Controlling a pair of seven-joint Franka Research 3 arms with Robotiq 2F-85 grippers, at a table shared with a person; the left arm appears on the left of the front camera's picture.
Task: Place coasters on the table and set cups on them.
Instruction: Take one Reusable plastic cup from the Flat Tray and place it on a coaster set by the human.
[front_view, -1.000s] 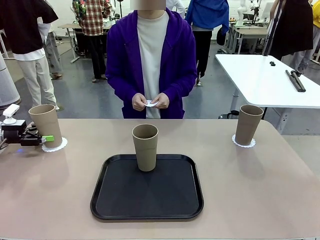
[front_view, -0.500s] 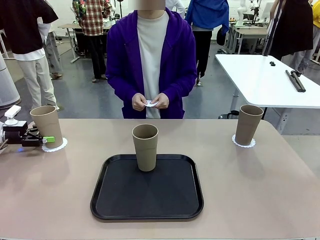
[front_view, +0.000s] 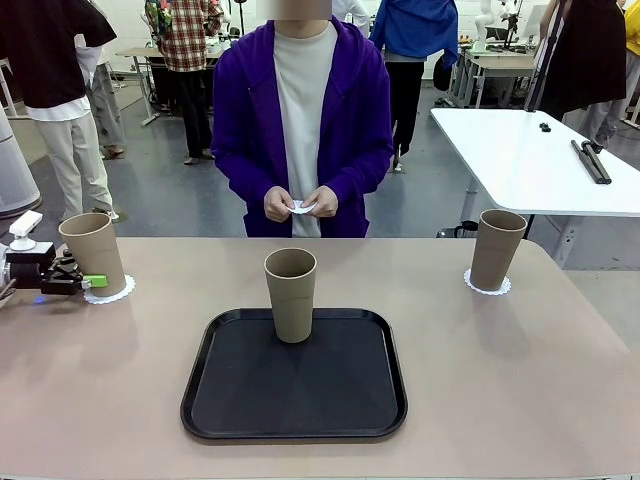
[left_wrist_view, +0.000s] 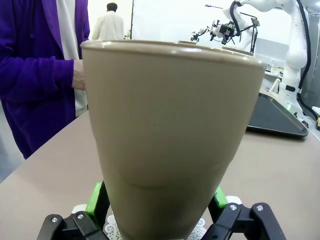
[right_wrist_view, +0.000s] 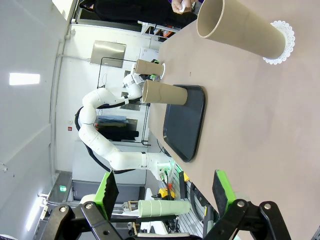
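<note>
On the beige table (front_view: 520, 370) a tan cup (front_view: 92, 250) stands on a lacy white coaster (front_view: 112, 291) at the far left. My left gripper (front_view: 85, 281) is shut on its lower part; its green pads (left_wrist_view: 97, 197) press both sides of the cup (left_wrist_view: 170, 135), with the coaster (left_wrist_view: 114, 231) underneath. A second cup (front_view: 291, 295) stands on the black tray (front_view: 295, 385). A third cup (front_view: 497, 248) rests on a coaster (front_view: 487, 287) at the right, also seen as cup (right_wrist_view: 240, 31) on coaster (right_wrist_view: 282, 42). The person's hands hold a white coaster (front_view: 303, 207). My right gripper (right_wrist_view: 164, 189) is open, holding nothing, away from the cups.
The person in a purple jacket (front_view: 240, 110) stands at the table's far edge. A white table (front_view: 530, 160) with black tools is behind at the right. The tray lies in the table's middle; bare tabletop lies on both sides of it.
The left cup and my left gripper have sunk slightly onto the coaster. The person's hands and the other cups have stayed still.
</note>
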